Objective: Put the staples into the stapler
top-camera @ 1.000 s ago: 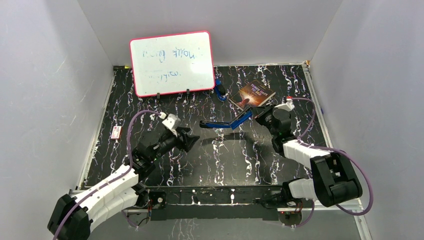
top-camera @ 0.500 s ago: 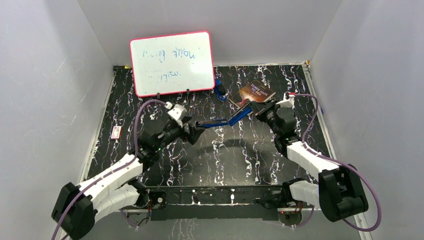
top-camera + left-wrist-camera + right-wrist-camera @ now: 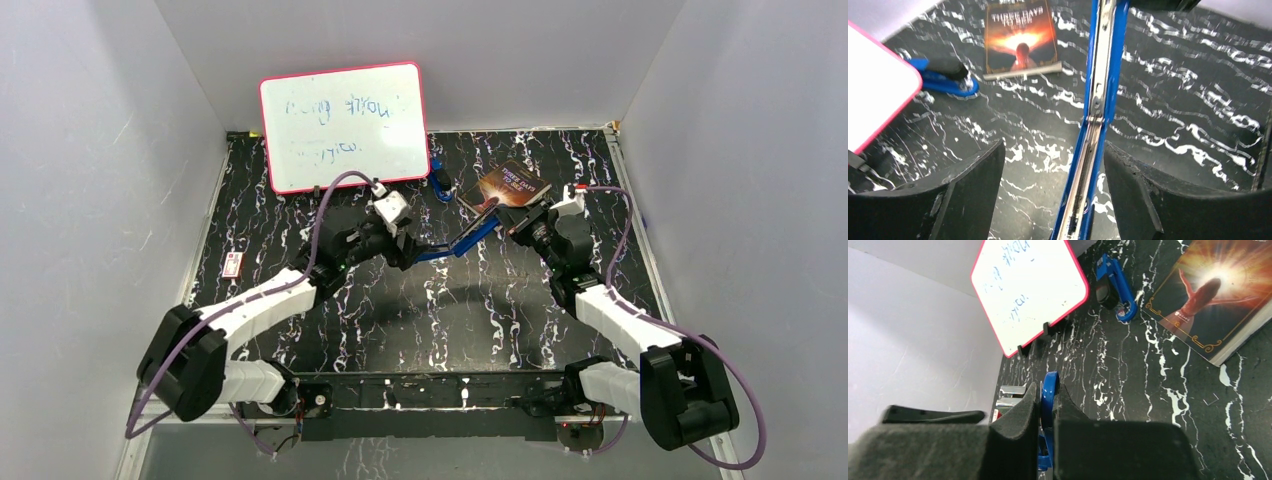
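Note:
The blue stapler (image 3: pixel 460 243) hangs open above the table, with its long silvery channel (image 3: pixel 1098 100) facing up. My right gripper (image 3: pixel 512 222) is shut on the stapler's blue end (image 3: pixel 1050 382). My left gripper (image 3: pixel 1053 192) is open and straddles the channel, with a gap on each side; the right finger (image 3: pixel 1148 200) is the nearer one. A spring and bright metal show inside the channel. I cannot tell whether any of that metal is the staples, and I see no loose staples.
A pink-framed whiteboard (image 3: pixel 343 125) stands at the back. A book (image 3: pixel 510 187) lies just behind the right gripper, and a second small blue and black tool (image 3: pixel 440 183) lies beside it. A small white box with a red label (image 3: pixel 232 265) sits at the table's left edge.
My left arm swung up and right from mid-table to the stapler, and its jaws opened wider around the channel. The right gripper carried the stapler slightly back toward the book.

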Controlling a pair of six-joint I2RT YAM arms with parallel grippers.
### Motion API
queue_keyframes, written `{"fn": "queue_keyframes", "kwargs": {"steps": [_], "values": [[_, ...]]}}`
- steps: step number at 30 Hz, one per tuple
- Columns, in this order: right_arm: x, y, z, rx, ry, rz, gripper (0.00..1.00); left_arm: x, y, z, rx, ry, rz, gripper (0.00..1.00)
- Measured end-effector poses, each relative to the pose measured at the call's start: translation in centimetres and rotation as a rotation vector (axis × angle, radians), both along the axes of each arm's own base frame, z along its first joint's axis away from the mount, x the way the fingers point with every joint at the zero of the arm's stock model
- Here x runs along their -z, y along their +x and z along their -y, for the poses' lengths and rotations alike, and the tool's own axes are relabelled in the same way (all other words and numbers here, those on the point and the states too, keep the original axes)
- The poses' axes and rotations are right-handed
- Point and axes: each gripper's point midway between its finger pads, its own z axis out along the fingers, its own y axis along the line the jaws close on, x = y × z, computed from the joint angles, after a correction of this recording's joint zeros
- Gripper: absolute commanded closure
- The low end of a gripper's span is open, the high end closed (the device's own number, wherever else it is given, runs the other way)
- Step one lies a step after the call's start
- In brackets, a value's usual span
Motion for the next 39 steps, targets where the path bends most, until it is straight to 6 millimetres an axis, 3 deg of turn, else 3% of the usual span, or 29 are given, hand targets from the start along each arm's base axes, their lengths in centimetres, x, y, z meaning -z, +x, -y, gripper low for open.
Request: {"fn": "queue_keyframes", "kwargs": {"steps": [5, 9, 14, 19, 22, 28, 35, 39], "values": [[-1.5, -0.4, 0.0, -0.006, 0.024, 0.033, 1.00, 4.6, -0.1, -0.3, -0.006, 0.078, -0.073, 0.31], [-1.9, -0.6, 0.0, -0.011, 0.026, 0.043, 1.00, 5.8, -0.7, -1.0, -0.022, 0.099, -0.089, 0.27], [-1.9, -0.7, -0.1, -0.014, 0.028, 0.043, 1.00, 2.9, -0.6, -0.6, 0.002, 0.063, -0.031, 0.22], [-2.0, -0.7, -0.2, -0.022, 0.035, 0.041, 1.00, -1.7, -0.5, 2.0, 0.117, -0.023, 0.047, 0.22], [-2.1, -0.8, -0.3, -0.023, 0.048, 0.034, 1.00, -2.2, -0.3, 3.8, 0.190, -0.040, 0.062, 0.24], [-2.1, -0.8, -0.3, -0.023, 0.053, 0.032, 1.00, 0.8, -0.3, 4.2, 0.187, 0.004, 0.014, 0.26], [-2.1, -0.8, -0.3, -0.023, 0.052, 0.032, 1.00, 4.6, -0.2, -0.1, -0.039, 0.063, -0.032, 0.35], [-2.0, -0.8, -0.3, -0.023, 0.050, 0.032, 1.00, 6.4, -0.6, -0.4, -0.091, 0.080, -0.071, 0.34]]}}
